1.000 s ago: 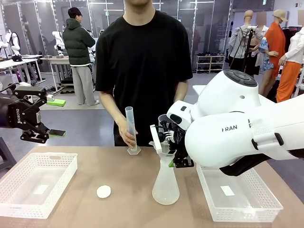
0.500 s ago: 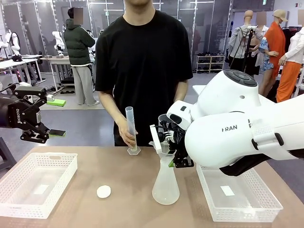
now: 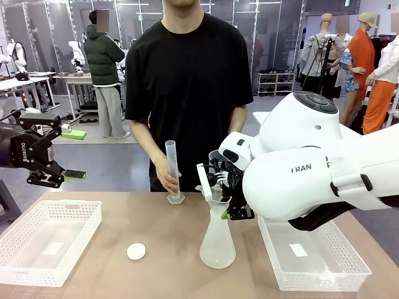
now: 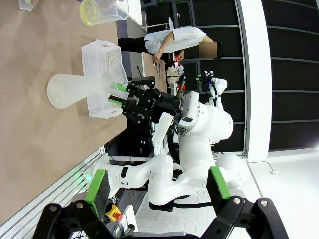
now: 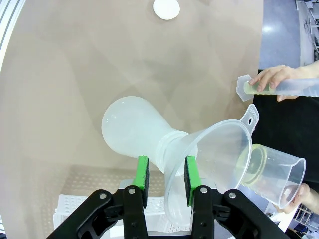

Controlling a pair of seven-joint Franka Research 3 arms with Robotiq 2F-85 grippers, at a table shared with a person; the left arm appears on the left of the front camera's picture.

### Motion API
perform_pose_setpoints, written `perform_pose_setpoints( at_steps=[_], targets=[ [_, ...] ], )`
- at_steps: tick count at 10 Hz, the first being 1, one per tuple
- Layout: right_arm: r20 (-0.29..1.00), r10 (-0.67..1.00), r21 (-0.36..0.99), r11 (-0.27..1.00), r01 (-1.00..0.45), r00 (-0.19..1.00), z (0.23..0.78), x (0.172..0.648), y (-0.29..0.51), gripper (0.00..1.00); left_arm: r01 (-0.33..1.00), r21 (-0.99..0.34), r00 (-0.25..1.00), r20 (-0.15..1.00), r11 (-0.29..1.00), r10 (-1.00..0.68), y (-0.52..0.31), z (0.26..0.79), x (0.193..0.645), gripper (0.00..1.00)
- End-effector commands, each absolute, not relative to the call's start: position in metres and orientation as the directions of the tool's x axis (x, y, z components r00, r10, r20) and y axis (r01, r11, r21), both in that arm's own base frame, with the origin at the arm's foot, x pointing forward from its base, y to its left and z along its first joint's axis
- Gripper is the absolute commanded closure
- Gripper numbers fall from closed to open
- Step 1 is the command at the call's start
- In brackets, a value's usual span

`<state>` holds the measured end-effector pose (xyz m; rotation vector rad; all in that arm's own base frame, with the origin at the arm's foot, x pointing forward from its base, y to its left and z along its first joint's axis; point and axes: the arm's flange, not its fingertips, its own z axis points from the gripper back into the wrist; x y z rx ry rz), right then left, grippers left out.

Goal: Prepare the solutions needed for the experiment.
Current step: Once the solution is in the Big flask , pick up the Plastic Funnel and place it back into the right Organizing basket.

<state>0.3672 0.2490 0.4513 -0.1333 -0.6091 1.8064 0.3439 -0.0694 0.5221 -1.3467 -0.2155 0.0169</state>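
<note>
My right gripper [image 5: 167, 180] is on a funnel above the neck of a frosted conical flask [image 5: 133, 127] that stands on the table [image 3: 162, 227]. The clear funnel [image 5: 214, 152] sits in the flask's mouth. Beside the funnel's rim, a person's hand holds a clear beaker [image 5: 271, 172] with the pale yellow-green solutions [image 5: 250, 167] in its bottom. The person's other hand [image 3: 167, 179] holds a graduated cylinder [image 3: 171, 168] upright on the table. My left gripper [image 3: 55, 169] hangs open and holds nothing, above the table's left end. The flask [image 4: 75, 89] and the beaker [image 4: 99, 10] also appear in the left wrist view.
A white basket [image 3: 47, 240] stands at the left of the table and another [image 3: 312, 255] at the right, under my right arm. A small white round cap [image 3: 136, 251] lies between the left basket and the flask. The person stands at the far edge.
</note>
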Motion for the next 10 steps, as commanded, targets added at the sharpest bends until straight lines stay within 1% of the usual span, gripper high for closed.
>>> perform_pose_setpoints(
  at_steps=[1,2,3,4,7,9,10],
  targets=[
    [0.213,0.921,-0.468,-0.197,-0.862,-0.326,0.451,0.367,0.249,0.62,0.115,-0.973,0.979,0.145,0.2,0.14,-0.072,0.525,0.344,0.0],
    [0.213,0.921,-0.468,-0.198,-0.861,-0.327,0.451,0.367,0.249,0.62,0.115,-0.973,0.979,0.145,0.2,0.14,-0.072,0.525,0.344,0.0],
    [0.16,0.929,-0.512,-0.212,-0.832,-0.335,0.46,0.36,0.256,0.62,0.115,-0.973,0.979,0.145,0.2,0.14,-0.072,0.525,0.344,0.0],
    [0.134,0.937,-0.513,-0.212,-0.832,-0.321,0.466,0.36,0.255,0.62,0.115,-0.973,0.979,0.145,0.2,0.14,-0.072,0.525,0.344,0.0],
    [0.093,0.944,-0.548,-0.216,-0.808,-0.315,0.492,0.349,0.257,0.62,0.115,-0.973,0.979,0.145,0.2,0.14,-0.072,0.525,0.344,0.0],
    [0.087,0.942,-0.574,-0.219,-0.789,-0.324,0.521,0.331,0.252,0.62,0.115,-0.973,0.979,0.145,0.2,0.14,-0.072,0.525,0.344,0.0],
    [0.083,0.941,-0.557,-0.23,-0.798,-0.329,0.536,0.321,0.245,0.62,0.115,-0.973,0.979,0.145,0.2,0.14,-0.072,0.525,0.344,0.0]
  ],
)
